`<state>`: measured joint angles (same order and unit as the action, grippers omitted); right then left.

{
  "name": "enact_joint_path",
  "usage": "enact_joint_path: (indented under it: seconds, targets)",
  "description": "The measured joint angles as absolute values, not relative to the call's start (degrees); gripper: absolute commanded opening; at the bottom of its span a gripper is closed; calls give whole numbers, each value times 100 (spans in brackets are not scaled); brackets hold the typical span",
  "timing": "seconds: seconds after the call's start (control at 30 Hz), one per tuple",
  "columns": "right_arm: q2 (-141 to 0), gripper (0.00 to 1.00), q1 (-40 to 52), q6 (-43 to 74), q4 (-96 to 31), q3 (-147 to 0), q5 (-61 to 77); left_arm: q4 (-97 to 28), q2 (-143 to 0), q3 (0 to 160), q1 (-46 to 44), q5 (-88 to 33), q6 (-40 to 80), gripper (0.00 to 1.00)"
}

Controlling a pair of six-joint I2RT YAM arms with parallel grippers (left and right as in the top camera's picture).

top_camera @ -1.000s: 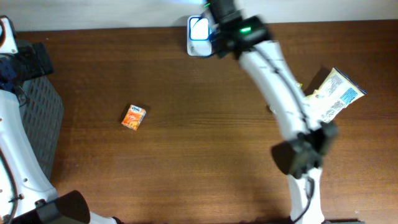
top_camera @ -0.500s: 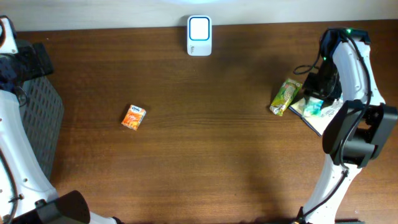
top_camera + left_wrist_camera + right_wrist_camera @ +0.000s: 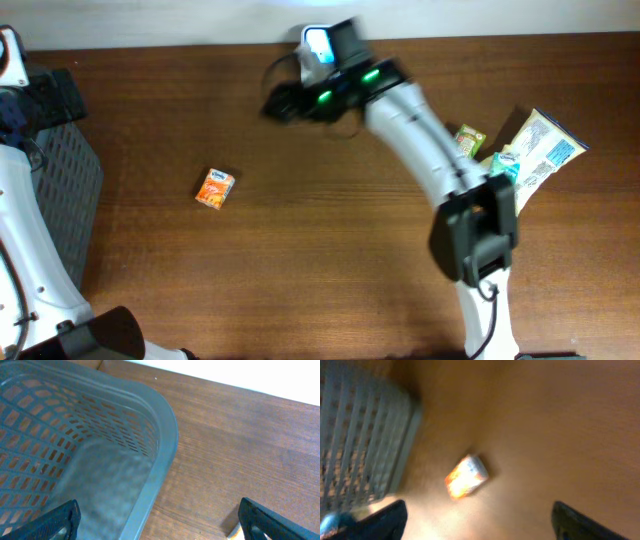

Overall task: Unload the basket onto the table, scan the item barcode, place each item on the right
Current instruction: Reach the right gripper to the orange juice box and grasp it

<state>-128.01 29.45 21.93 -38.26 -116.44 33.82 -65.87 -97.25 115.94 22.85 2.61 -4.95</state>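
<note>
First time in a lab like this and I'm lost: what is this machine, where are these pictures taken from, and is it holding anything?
It is two robot arms at a wooden table, each ending in a two-finger gripper. One picture looks down from above; the others come from cameras on each wrist. On the table: a grey basket, a small orange box, some snack packets and a white scanner. The left gripper and right gripper are both open, holding nothing.
</note>
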Motion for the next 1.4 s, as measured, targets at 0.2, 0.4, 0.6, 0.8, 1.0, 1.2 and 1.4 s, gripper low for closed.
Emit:
enact_joint_path:
  seconds: [0.2, 0.4, 0.6, 0.8, 1.0, 1.2, 1.4]
  targets:
    - [-13144, 72, 4622, 2539, -2912, -11225, 1533, -6580, -9725, 11594, 2285, 263, -497, 99]
    - [-13780, 69, 4438, 2655, -2563, -11216, 1616, -6580, -9725, 11594, 2285, 261, -495, 99]
    - [-14158, 22, 4438, 2670, -2394, -11214, 1726, -6582, -9725, 11594, 2285, 263, -497, 99]
    - [-13946, 4, 4125, 2506, -3476, -11231, 1861, -6580, -9725, 11594, 2285, 263, -497, 99]
    - [-13056, 27, 2676, 2156, -6650, -11231, 1752, -6587, -9725, 11594, 2285, 261, -497, 99]
    - [-12868, 54, 2355, 1402, -8447, -11220, 1031, -6580, -9725, 11594, 2285, 263, -497, 99]
    - [-12862, 4, 2919, 1044, -8691, -10608, 775, -6584, -9725, 11594, 2285, 263, -497, 99]
